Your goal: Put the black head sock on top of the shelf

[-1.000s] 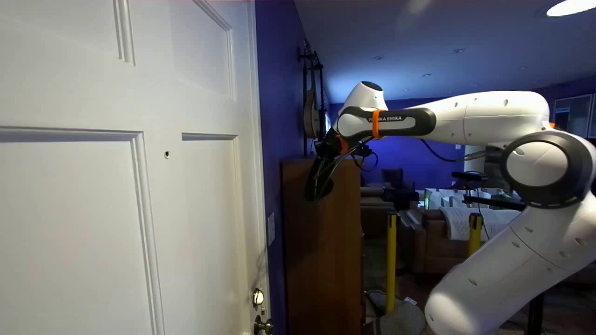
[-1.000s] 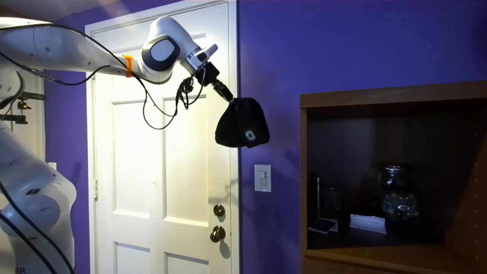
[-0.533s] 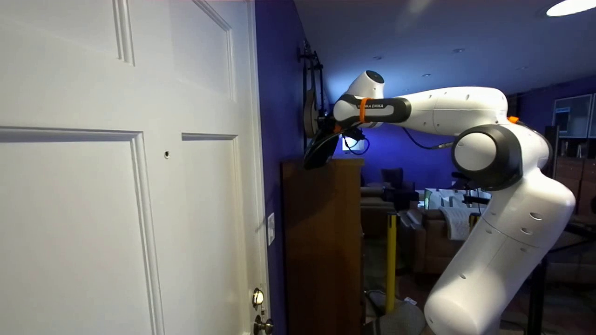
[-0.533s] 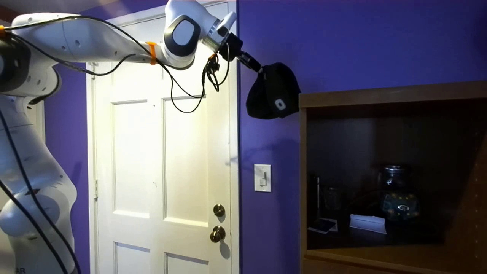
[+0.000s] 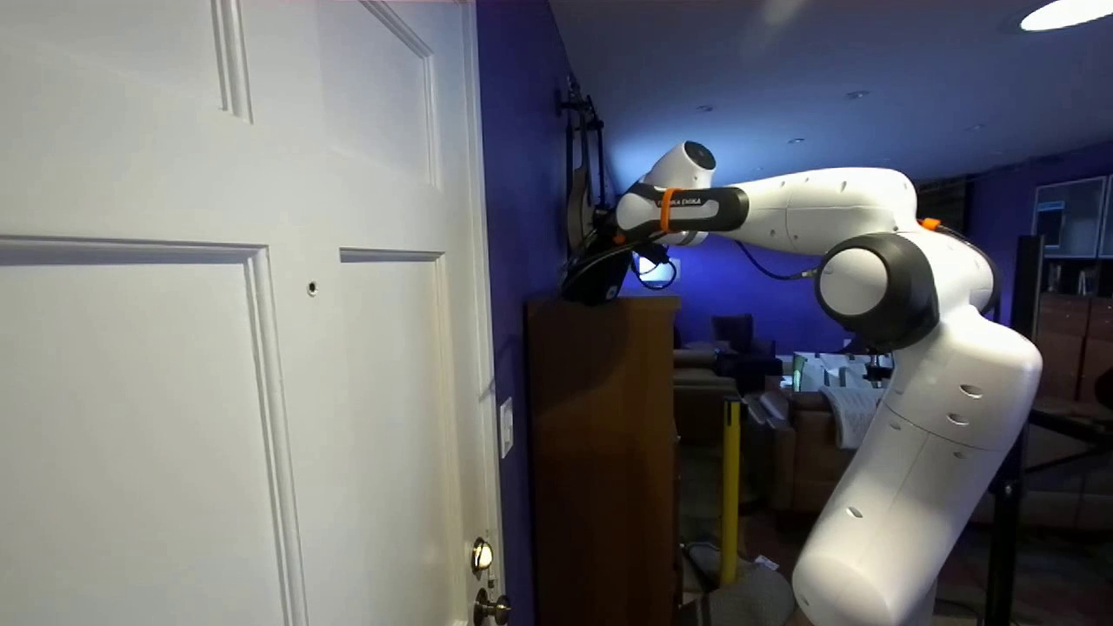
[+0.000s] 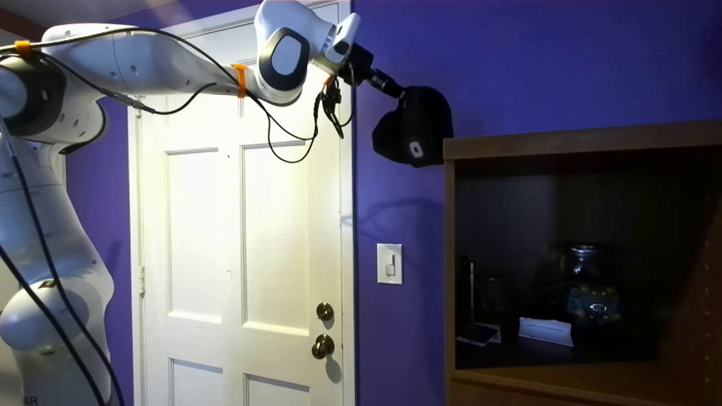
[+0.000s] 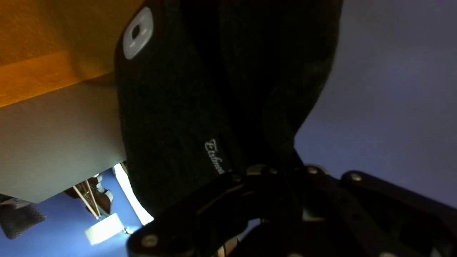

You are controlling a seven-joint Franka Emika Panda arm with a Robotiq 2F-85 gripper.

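Note:
The black head sock [image 6: 417, 127] hangs limp from my gripper [image 6: 401, 95], with a small white-rimmed patch on its side. It fills much of the wrist view [image 7: 171, 107], where white lettering shows on it. My gripper [image 7: 275, 169] is shut on a fold of the fabric; the tips are dark and partly lost against it. The brown wooden shelf [image 6: 581, 138] also shows in an exterior view [image 5: 600, 435]. The sock is at the shelf's left top corner, its lower part about level with the top edge or slightly below. I cannot tell whether they touch.
A purple wall [image 6: 536, 62] stands behind the shelf. A white panelled door [image 6: 197, 237] and a light switch [image 6: 389, 264] are to its left. Dark items, including a jar [image 6: 584, 262], stand inside the shelf. Guitars [image 5: 581, 200] hang on the wall beyond it.
My arm has carried the sock upward and toward the shelf, from beside it and well below its top to its top corner. Over the last half second it has moved only slightly farther.

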